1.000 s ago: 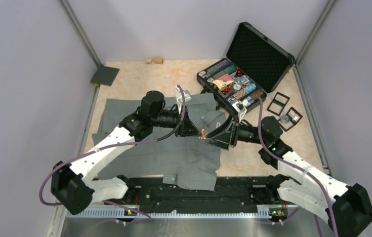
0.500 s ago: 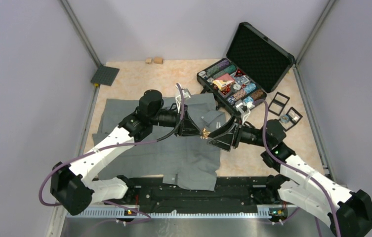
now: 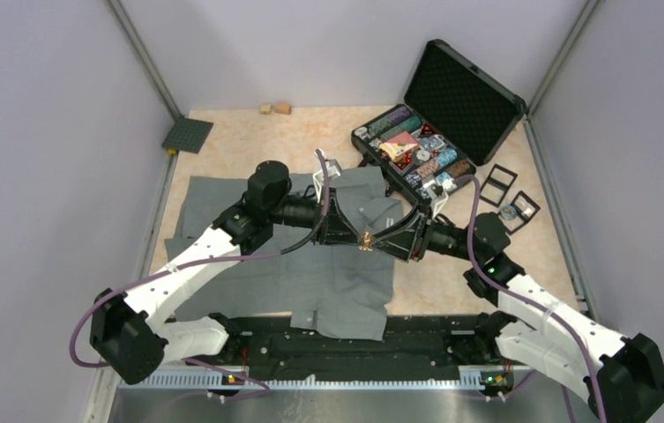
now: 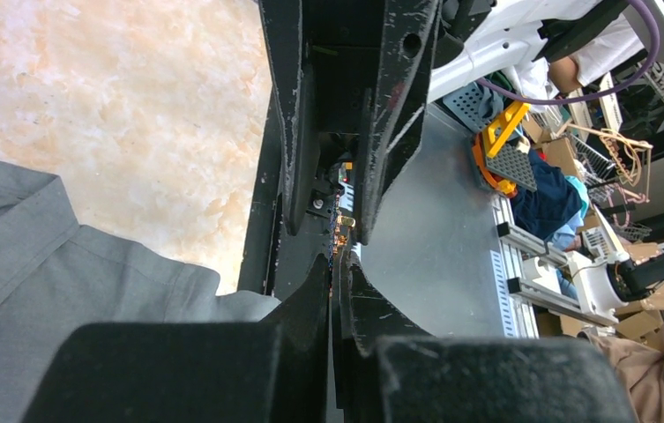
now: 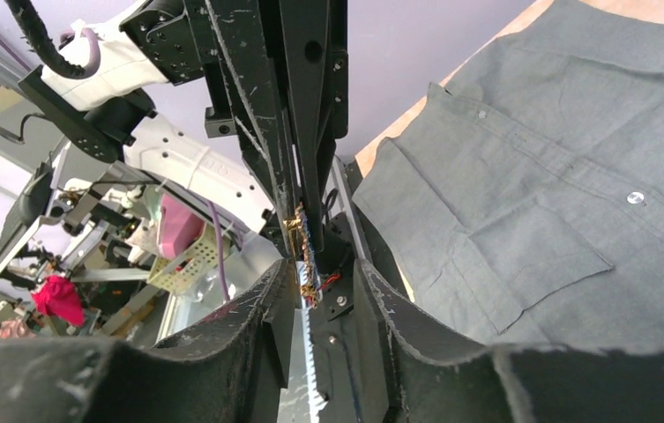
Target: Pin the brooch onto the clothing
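Observation:
The grey shirt [image 3: 293, 273] lies flat on the table, collar to the right. Both grippers meet tip to tip above its chest. My left gripper [image 3: 356, 236] is shut on the small gold brooch [image 3: 366, 239] and holds it edge-on above the cloth. In the left wrist view the brooch [image 4: 342, 233] sticks out past the closed left gripper [image 4: 335, 264]. My right gripper [image 3: 379, 240] is open, and its jaws stand on either side of the brooch. In the right wrist view the brooch [image 5: 306, 251] hangs just beyond the right gripper [image 5: 321, 278], with the shirt [image 5: 557, 176] below.
An open black case [image 3: 438, 132] full of small trinkets stands at the back right, close to the right arm. Two small black frames [image 3: 509, 198] lie right of it. A dark square plate [image 3: 187, 135] and two small wooden blocks [image 3: 275, 108] lie at the back.
My right gripper has barely moved, and its open jaws now stand around the brooch. The left gripper has stayed still with the brooch.

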Controlling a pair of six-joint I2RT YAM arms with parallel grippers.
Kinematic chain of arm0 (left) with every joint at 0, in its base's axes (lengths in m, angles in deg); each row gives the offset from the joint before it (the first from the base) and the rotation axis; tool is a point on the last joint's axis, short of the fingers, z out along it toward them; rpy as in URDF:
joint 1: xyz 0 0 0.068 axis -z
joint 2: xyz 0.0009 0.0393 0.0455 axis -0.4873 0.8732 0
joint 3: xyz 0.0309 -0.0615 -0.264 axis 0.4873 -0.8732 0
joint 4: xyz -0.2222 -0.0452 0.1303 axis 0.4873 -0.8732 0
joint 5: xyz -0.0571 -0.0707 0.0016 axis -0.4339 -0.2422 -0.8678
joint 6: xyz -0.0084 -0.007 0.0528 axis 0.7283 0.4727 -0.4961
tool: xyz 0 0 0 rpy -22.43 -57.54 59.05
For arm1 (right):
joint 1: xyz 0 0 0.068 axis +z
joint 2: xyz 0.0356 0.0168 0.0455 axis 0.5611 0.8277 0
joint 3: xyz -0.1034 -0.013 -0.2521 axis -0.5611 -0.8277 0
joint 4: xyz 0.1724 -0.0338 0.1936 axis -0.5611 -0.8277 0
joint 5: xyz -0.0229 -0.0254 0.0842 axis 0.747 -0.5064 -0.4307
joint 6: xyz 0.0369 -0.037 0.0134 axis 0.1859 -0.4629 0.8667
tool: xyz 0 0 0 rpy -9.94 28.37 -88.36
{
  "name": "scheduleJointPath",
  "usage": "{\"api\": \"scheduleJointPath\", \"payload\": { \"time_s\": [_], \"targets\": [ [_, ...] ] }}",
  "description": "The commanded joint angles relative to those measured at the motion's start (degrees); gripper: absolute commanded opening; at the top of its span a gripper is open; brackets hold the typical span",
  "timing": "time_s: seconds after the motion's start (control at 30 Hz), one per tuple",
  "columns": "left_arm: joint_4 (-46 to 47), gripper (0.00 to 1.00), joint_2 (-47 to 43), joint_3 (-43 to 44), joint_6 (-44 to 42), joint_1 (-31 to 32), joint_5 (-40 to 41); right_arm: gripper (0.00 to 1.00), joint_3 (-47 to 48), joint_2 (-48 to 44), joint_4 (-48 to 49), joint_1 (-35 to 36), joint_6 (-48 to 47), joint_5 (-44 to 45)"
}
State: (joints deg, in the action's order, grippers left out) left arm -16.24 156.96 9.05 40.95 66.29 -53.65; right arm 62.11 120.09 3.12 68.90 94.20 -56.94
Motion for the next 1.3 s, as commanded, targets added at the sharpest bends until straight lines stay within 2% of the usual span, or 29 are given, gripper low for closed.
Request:
{"api": "scheduleJointPath", "payload": {
  "time_s": [0.0,0.27,0.5,0.67,0.77,0.9,1.03,1.1,1.27],
  "targets": [
    [3.3,0.0,-1.28,-0.12,0.08,0.5,-1.99,0.31,0.18,0.58,4.35,0.66,0.55,-0.26],
    [3.67,0.0,-0.55,0.05,0.43,0.74,-3.6,0.21,1.44,2.05,0.28,0.66,0.27,1.44],
    [3.81,0.0,0.22,0.19,0.65,1.2,-4.77,0.12,4.62,6.37,-10.21,0.66,-2.6,5.78],
    [3.5,0.0,0.14,0.08,0.11,1.28,-4.28,0.11,3.38,7.7,-5.85,0.66,-0.72,4.33],
    [3.14,0.0,0.02,0.21,-0.34,1.28,-3.59,0.12,3.85,5.98,-7.54,0.66,-1.69,5.1],
    [-1.14,0.0,0.34,1.21,-2.72,1.31,0.1,0.2,4.95,2.41,-11.14,0.66,-3.72,6.42],
    [-6.57,0.0,1.62,2.77,-5.36,1.2,5.25,0.45,4.96,-1.74,-14.13,0.66,-5.38,7.79],
    [-7.08,0.0,2.06,2.93,-5.29,1.2,6.4,0.53,4.77,-3.21,-15.53,0.66,-5.91,8.36],
    [-7.4,0.0,2.9,2.94,-4.32,1.11,9.77,0.62,5.02,-4.87,-18.76,0.66,-7.29,9.62]
  ]
}}
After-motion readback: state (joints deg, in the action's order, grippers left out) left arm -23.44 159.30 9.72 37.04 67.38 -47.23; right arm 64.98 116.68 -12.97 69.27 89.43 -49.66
